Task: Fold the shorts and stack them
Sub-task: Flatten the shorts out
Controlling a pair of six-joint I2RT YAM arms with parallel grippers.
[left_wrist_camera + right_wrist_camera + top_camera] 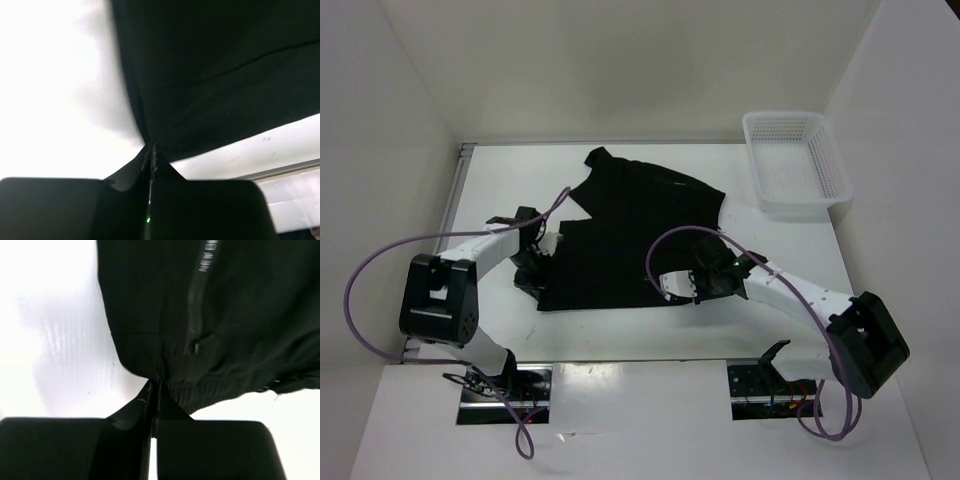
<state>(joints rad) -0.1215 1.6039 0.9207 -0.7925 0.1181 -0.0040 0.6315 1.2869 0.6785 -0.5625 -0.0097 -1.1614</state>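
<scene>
The black shorts (625, 235) lie spread on the white table, the near half not folded over. My left gripper (532, 262) is at the cloth's near left corner, jaws shut on the shorts' edge (150, 142). My right gripper (682, 287) is at the near right corner, jaws shut on the elastic waistband (190, 390), next to a zip pocket (194, 310). A loose leg points to the far left (600, 160).
A white mesh basket (796, 163) stands at the far right corner of the table. White walls close in the left, back and right sides. A metal rail (455, 195) runs along the table's left edge.
</scene>
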